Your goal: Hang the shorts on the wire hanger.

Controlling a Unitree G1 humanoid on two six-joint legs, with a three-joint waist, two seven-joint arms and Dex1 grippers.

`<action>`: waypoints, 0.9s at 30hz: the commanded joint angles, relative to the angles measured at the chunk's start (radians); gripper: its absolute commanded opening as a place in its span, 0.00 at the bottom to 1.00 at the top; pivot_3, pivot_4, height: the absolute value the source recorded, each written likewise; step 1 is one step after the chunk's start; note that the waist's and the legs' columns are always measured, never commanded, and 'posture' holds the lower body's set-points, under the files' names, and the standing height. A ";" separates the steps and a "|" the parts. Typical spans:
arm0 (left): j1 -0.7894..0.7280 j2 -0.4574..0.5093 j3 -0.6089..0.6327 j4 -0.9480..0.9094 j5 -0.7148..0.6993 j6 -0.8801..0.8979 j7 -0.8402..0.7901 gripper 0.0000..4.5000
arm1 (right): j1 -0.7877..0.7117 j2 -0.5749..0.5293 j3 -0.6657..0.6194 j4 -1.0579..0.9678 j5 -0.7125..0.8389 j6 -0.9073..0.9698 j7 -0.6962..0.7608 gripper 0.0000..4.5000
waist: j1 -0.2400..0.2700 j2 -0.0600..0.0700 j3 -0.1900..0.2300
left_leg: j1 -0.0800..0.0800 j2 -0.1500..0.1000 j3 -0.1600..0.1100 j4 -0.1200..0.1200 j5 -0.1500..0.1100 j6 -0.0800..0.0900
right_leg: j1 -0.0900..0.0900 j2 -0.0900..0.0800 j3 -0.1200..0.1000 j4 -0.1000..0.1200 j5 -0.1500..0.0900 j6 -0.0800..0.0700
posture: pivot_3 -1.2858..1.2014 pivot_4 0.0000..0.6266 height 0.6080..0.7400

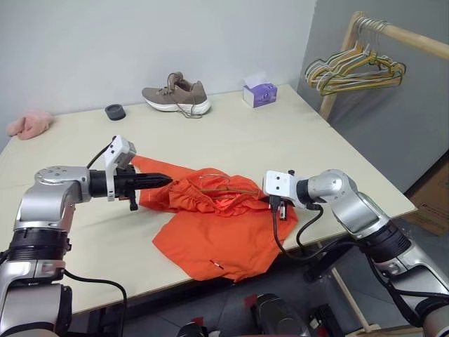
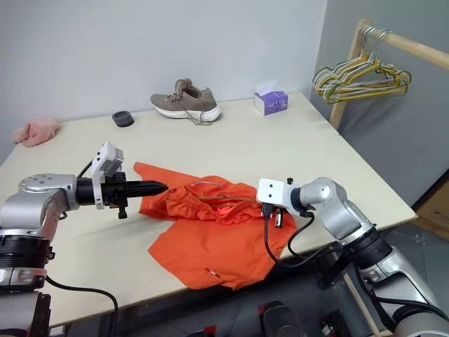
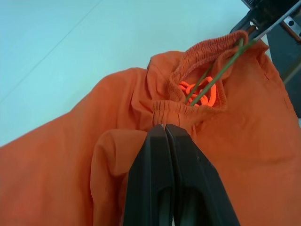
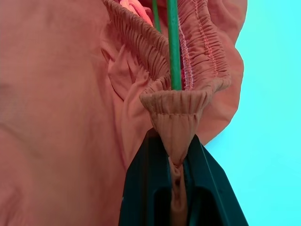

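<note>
The bright orange shorts (image 1: 210, 235) lie crumpled on the near middle of the table (image 1: 295, 140). The thin olive-green wire hanger (image 3: 220, 71) runs through the gathered waistband opening, its wire (image 4: 174, 47) passing beside the elastic. My left gripper (image 1: 167, 180) reaches in from the left, level with the table. Its fingers are shut on nothing, above the shorts near the waistband (image 3: 165, 113). My right gripper (image 1: 278, 208) comes from the right and is shut on the opposite end of the waistband (image 4: 175, 106), with a pinch of fabric bunched between its fingers.
A brown shoe (image 1: 177, 95), a purple tissue box (image 1: 260, 92), a small black round object (image 1: 115, 111) and a pink cloth (image 1: 29, 124) sit along the table's far side. A wooden rack with bunched hangers (image 1: 354, 70) stands beyond the right corner.
</note>
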 commanded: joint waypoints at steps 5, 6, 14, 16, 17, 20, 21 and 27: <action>-0.070 0.113 0.149 0.117 -0.007 -0.062 0.085 0.00 | 0.051 0.019 -0.161 -0.097 0.185 0.299 0.022 0.00 | -0.006 0.000 0.000 | 0.000 0.000 0.000 0.001 0.000 0.000 | 0.000 0.000 0.000 0.000 0.000 0.000 | 0.42 0.04 1.00; -0.072 0.126 0.160 0.134 -0.005 -0.068 0.096 0.04 | 0.052 0.017 -0.174 -0.095 0.194 0.316 0.012 0.00 | -0.007 0.000 0.000 | 0.000 0.000 0.000 0.001 0.000 0.000 | 0.000 0.000 0.000 0.000 0.000 0.000 | 0.42 0.04 1.00; 0.108 0.125 0.168 -0.078 -0.084 0.005 0.029 0.54 | 0.078 0.011 -0.315 -0.125 0.270 0.481 -0.094 0.00 | 0.008 0.002 -0.002 | 0.000 0.000 0.000 0.001 0.000 0.000 | 0.001 -0.001 0.000 0.000 0.000 0.000 | 0.42 0.04 1.00; 0.132 0.090 0.153 -0.163 -0.114 0.030 0.032 0.66 | 0.104 -0.013 -0.347 -0.157 0.284 0.518 -0.115 0.00 | 0.023 0.002 -0.002 | 0.000 0.000 0.000 0.001 0.000 0.000 | 0.001 -0.001 0.000 0.000 0.000 0.000 | 0.41 0.04 1.00; 0.136 0.075 0.145 -0.192 -0.122 0.036 0.034 0.72 | 0.116 -0.023 -0.361 -0.171 0.291 0.534 -0.123 0.00 | 0.030 0.002 -0.002 | -0.001 0.000 0.000 0.001 0.000 0.000 | 0.001 -0.001 0.000 -0.001 0.000 0.000 | 0.41 0.04 1.00; 0.130 0.023 0.117 -0.257 -0.138 0.045 0.056 0.92 | 0.158 -0.051 -0.425 -0.221 0.318 0.593 -0.158 0.00 | 0.035 0.002 -0.002 | -0.001 -0.001 0.000 0.002 0.000 0.000 | 0.001 -0.001 0.000 -0.001 0.000 0.000 | 0.41 0.05 1.00; 0.127 0.009 0.110 -0.272 -0.139 0.044 0.063 0.98 | 0.170 -0.059 -0.441 -0.234 0.325 0.605 -0.168 0.00 | 0.035 0.002 -0.002 | -0.001 -0.001 0.001 0.002 0.000 0.000 | 0.001 -0.001 0.001 -0.001 0.000 0.000 | 0.41 0.05 1.00; 0.099 -0.158 -0.019 -0.379 -0.119 0.012 0.126 0.99 | 0.307 -0.117 -0.666 -0.302 0.333 0.706 -0.298 0.00 | 0.032 0.002 -0.002 | -0.001 -0.001 0.002 0.005 0.000 0.000 | 0.003 -0.001 0.001 -0.002 0.001 0.002 | 0.38 0.06 1.00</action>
